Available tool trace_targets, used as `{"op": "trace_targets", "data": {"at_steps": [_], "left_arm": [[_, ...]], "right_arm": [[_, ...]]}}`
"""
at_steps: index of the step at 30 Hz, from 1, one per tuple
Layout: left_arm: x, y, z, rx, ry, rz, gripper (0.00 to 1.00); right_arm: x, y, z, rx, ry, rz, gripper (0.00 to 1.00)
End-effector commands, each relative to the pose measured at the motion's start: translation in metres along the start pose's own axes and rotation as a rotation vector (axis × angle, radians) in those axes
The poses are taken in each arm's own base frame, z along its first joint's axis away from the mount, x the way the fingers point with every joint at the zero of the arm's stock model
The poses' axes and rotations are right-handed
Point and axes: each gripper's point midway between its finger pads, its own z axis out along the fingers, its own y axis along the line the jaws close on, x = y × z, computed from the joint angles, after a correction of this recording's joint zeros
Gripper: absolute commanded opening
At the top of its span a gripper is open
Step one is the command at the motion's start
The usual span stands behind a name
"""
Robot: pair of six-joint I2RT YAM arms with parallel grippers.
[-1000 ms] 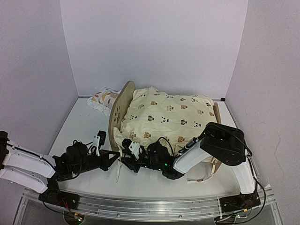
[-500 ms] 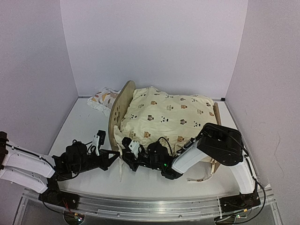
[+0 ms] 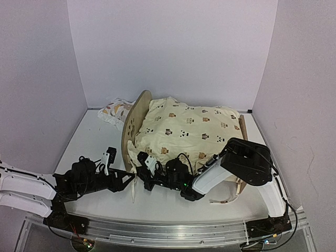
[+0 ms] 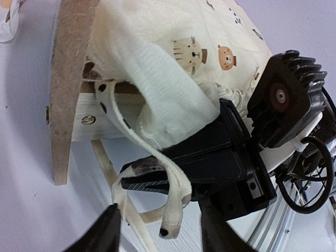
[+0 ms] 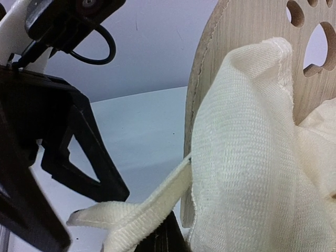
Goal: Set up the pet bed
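Cream quilt tie strap clamped in right gripper (beside pet bed), left gripper parted, holding nothing

No readable text, labels, brands or numbers in any view. Only graphics: animal faces and paw prints printed on the quilt, paw-print cutouts in the left end board of the pet bed, and an orange-brown print on the cloth behind it. These are pictures, not lettering.
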Motion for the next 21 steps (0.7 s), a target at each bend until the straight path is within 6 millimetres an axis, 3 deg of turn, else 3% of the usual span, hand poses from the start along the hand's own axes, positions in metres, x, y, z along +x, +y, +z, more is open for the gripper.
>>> {"op": "trace_targets", "data": {"at_steps": [1, 4, 11, 21], "left_arm": [[-0.005, 0.002, -0.006, -0.059, 0.051, -0.005, 0.65], [0.003, 0.007, -0.008, -0.094, 0.112, -0.003, 0.67], [0.039, 0.006, -0.005, -0.038, 0.245, 0.003, 0.62], [0.064, 0.013, 0.026, -0.056, 0.332, -0.008, 0.61]], "right_arm": [[-0.014, -0.023, -0.002, 0.086, -0.053, 0.036, 0.00], [-0.016, -0.026, -0.004, 0.104, -0.059, 0.071, 0.00], [-0.021, -0.026, -0.004, 0.109, -0.067, 0.091, 0.00], [-0.025, -0.024, -0.006, 0.094, -0.073, 0.103, 0.00]]}}
